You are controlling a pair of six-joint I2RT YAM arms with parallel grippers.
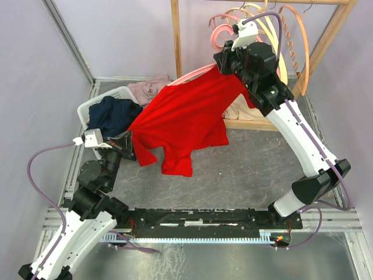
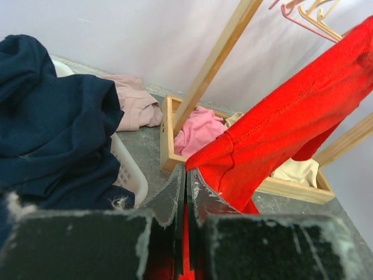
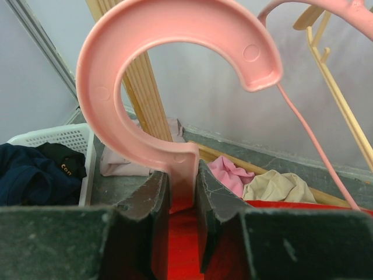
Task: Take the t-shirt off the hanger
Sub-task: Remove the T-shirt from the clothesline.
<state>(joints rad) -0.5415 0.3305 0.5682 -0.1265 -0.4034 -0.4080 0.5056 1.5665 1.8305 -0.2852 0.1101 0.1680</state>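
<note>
The red t-shirt [image 1: 180, 116] hangs stretched between my two arms, still draped on the pink hanger [image 1: 191, 74]. My right gripper [image 1: 226, 57] is up by the rack, shut on the stem of the hanger's hook [image 3: 116, 58], with red cloth [image 3: 187, 245] just below the jaws [image 3: 182, 175]. Lower left, my left gripper [image 1: 130, 140] is shut on the shirt's sleeve edge. In the left wrist view a thin strip of red fabric [image 2: 291, 111] runs between the closed fingers [image 2: 186, 170].
A white laundry basket [image 1: 92, 108] holding a navy garment [image 1: 116, 114] stands at the left, a pale pink garment [image 1: 150, 88] behind it. The wooden rack [image 1: 176, 35] carries several more hangers [image 1: 291, 35]. Its base tray [image 1: 250, 124] holds pink and cream clothes.
</note>
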